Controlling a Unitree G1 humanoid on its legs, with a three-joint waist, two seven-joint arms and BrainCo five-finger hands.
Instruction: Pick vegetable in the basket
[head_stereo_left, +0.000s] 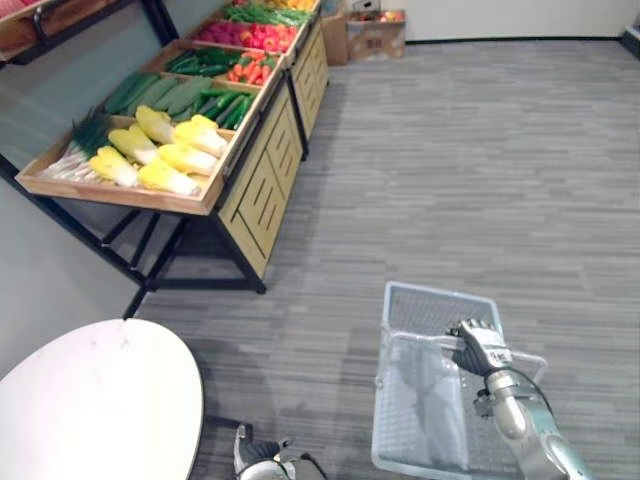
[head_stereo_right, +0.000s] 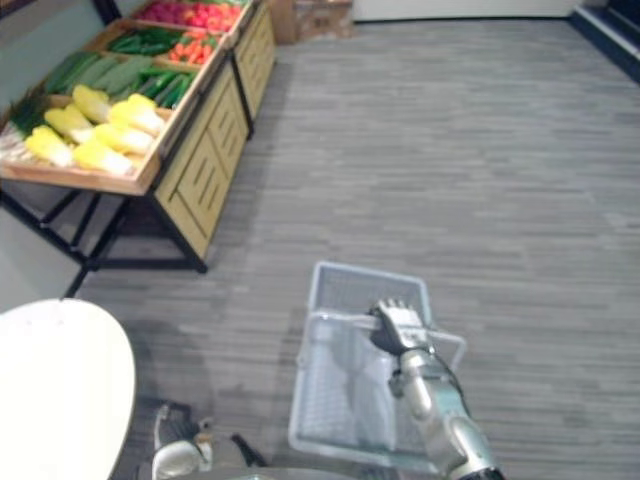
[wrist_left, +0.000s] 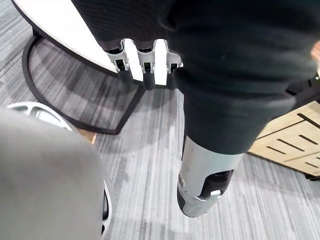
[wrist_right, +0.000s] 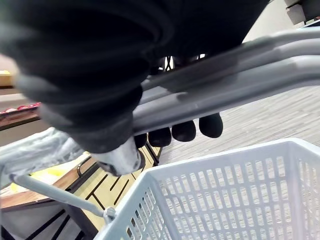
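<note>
Grey striped carpet (head_stereo_left: 450, 180) runs wide and bare across the room, with a wooden produce bench (head_stereo_left: 255, 190) along the upper left of the frame. Its nearest tray holds yellow cabbages (head_stereo_left: 165, 150), each lying aslant, with its long axis running from upper left to lower right. Cucumbers (head_stereo_left: 175, 95) fill the tray behind.

No vegetable is picked yet: the basket (head_stereo_left: 430, 300), at lower right, looks empty (carpet seems to show through its mesh). The right hand (head_stereo_left: 478, 345) has its fingers curled round the basket's handle. The left hand (wrist_left: 145, 62) hangs low, fingers relaxed, with nothing in them.

So the cabbages lie up and to the left, well apart from both hands, and the free left hand is on the nearer side. I'd guess the robot must close in first. A round white table (head_stereo_left: 90, 400) at lower left crowds that side, while the carpet right of the bench is open.
</note>
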